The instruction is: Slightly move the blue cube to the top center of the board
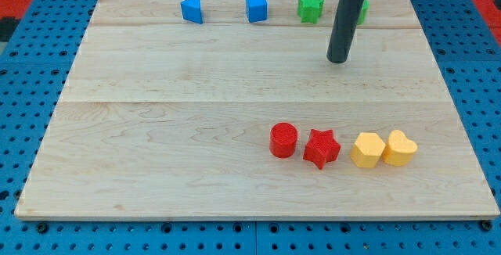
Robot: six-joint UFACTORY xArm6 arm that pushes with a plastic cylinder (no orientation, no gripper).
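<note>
My tip [337, 59], a bare rod with no fingers to open or close, touches nothing; green star [311, 8] at its 11 o'clock. Blue cube [256, 8] sits at 10 o'clock, top edge of board [156, 130], blue wedge [192, 9] at cube's 9 o'clock

A pale wooden board [156, 114] made of 3 joined planks lies on a blue perforated table [31, 59]. Along the view's top edge of the board I see 4 plastic blocks: a blue wedge-like block [192, 9], a blue cube [256, 8], a green star-shaped block [311, 8], and a second green block [362, 11] mostly hidden behind the rod. Toward the view's lower right, a red cylinder [283, 140] stands next to a red star [322, 148]; just beside them a yellow hexagonal block [367, 149] touches a yellow heart-shaped block [400, 147].
</note>
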